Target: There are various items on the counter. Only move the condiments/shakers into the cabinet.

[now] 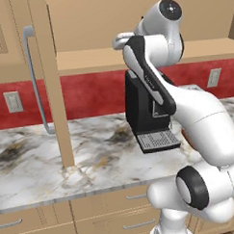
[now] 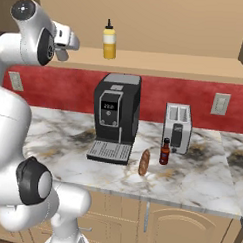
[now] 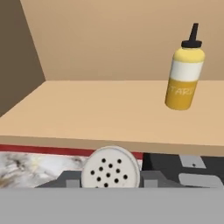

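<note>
Yellow squeeze bottle (image 2: 110, 40) stands on the cabinet shelf (image 2: 160, 63), upper centre; sauce bottle (image 2: 164, 152) and baguette (image 2: 144, 161) sit mid-frame on the table (image 2: 201, 181).

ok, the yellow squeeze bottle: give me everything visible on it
The yellow squeeze bottle looks like glossy plastic, with a black cone nozzle on a black collar, a pale band below the shoulder and faint lettering lower down. It stands upright on the cabinet shelf, base flat on the wood, with nothing else touching it. From the right base view it sits above the coffee machine, near the back wall.
</note>
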Controlling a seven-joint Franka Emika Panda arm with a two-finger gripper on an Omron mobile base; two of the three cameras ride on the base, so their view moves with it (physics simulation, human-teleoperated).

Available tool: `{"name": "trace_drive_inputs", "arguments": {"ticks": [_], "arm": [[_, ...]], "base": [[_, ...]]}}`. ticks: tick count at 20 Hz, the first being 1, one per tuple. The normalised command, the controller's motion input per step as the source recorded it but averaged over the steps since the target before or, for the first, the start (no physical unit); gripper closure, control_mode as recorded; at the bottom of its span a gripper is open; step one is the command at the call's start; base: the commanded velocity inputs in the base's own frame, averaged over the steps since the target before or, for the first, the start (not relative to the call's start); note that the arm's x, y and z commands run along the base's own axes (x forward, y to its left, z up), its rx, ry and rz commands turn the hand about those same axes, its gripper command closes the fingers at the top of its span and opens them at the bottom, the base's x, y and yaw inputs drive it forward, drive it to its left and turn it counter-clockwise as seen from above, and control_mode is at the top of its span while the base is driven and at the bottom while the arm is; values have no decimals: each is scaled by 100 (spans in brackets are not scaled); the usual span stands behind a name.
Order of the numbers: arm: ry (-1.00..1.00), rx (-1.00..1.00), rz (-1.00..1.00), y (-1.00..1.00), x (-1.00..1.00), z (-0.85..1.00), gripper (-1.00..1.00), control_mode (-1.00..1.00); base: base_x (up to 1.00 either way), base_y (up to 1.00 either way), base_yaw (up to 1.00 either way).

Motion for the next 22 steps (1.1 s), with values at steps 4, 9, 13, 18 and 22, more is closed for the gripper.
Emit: {"name": "trace_drive_inputs", "arguments": {"ticks": [4, 9, 13, 18, 22], "arm": [[-3, -1, 0, 1, 38, -3, 100, -100], [1, 0, 0, 7, 8, -5, 100, -100], [0, -2, -1, 8, 23, -6, 100, -100], [0, 0, -3, 6, 31, 0, 100, -100], [0, 0, -5, 3, 44, 0, 100, -100]], "base": [[0, 0, 0], [0, 0, 0], [0, 0, 0], [0, 0, 0], [0, 0, 0]]}}
